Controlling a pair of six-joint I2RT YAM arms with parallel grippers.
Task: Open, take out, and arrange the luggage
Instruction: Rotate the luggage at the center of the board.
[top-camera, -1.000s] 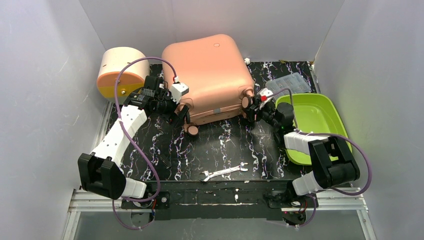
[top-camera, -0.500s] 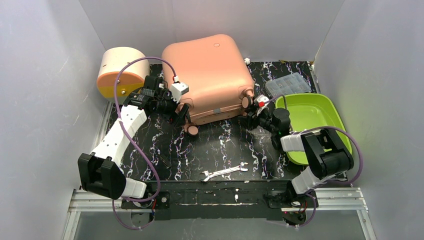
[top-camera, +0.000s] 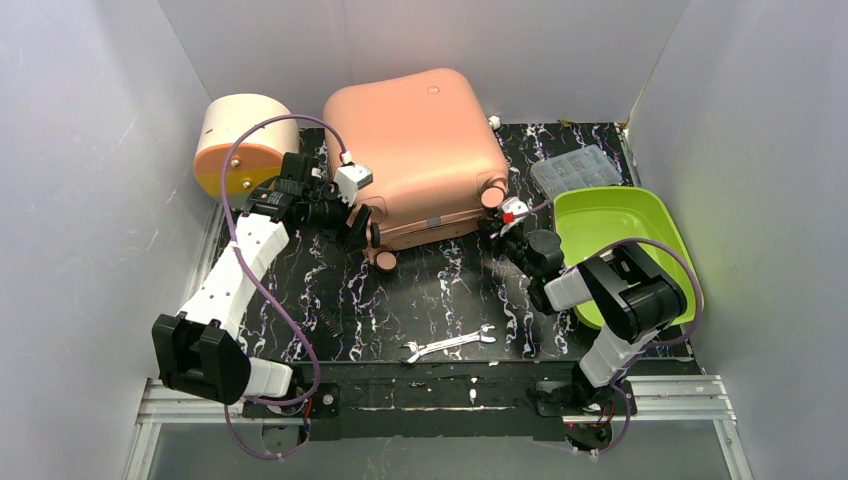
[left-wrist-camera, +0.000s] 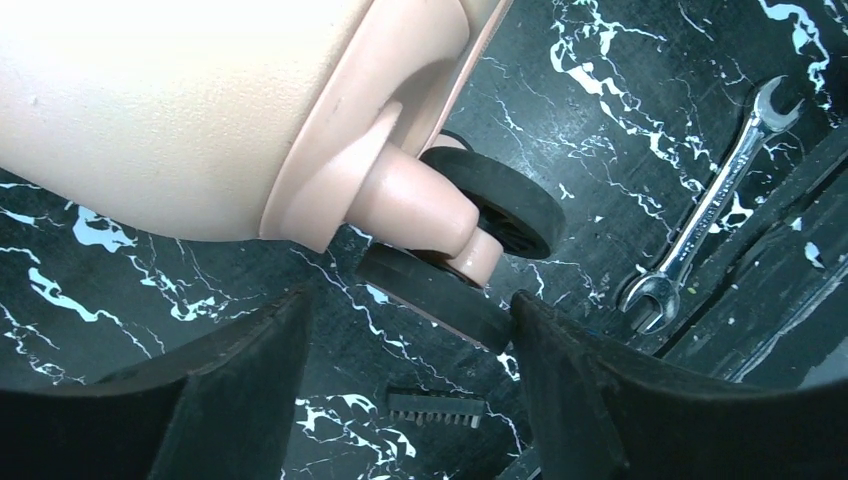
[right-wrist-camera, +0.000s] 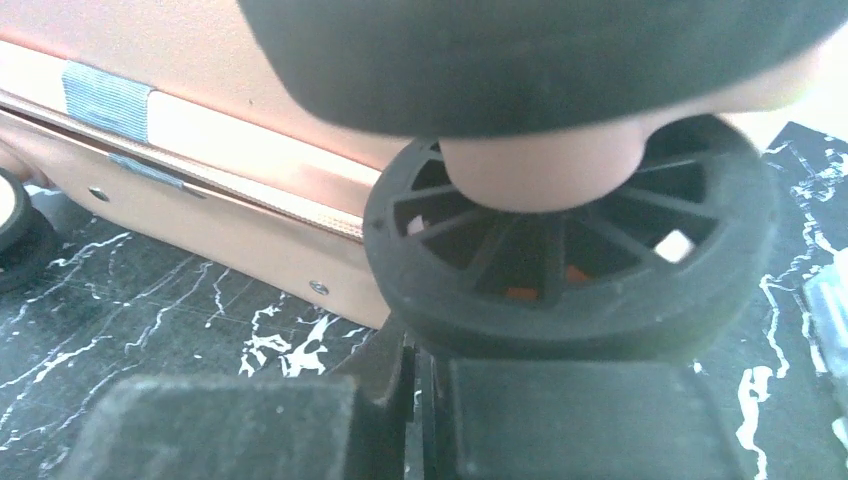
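Note:
The salmon-pink luggage (top-camera: 415, 150) lies flat and zipped at the back centre of the table. My left gripper (top-camera: 362, 230) sits at its front-left caster. In the left wrist view the left gripper (left-wrist-camera: 410, 305) is open, with the black wheel (left-wrist-camera: 440, 298) between the fingers. The right finger (left-wrist-camera: 600, 390) touches the wheel's edge and the left finger (left-wrist-camera: 240, 390) stands apart. My right gripper (top-camera: 500, 225) is just below the front-right caster (top-camera: 492, 197). In the right wrist view the right gripper (right-wrist-camera: 420, 370) is shut and holds nothing, with the spoked wheel (right-wrist-camera: 570, 270) right above it.
A cream-and-orange drum box (top-camera: 243, 143) stands left of the luggage. A lime-green tray (top-camera: 620, 250) and a clear compartment box (top-camera: 575, 170) are on the right. A wrench (top-camera: 447, 343) and a small black toothed strip (top-camera: 327, 322) lie near the front edge.
The right gripper has shut and the right arm has folded back, its wrist shifting left below the caster. The left gripper's jaws have narrowed around the front-left wheel.

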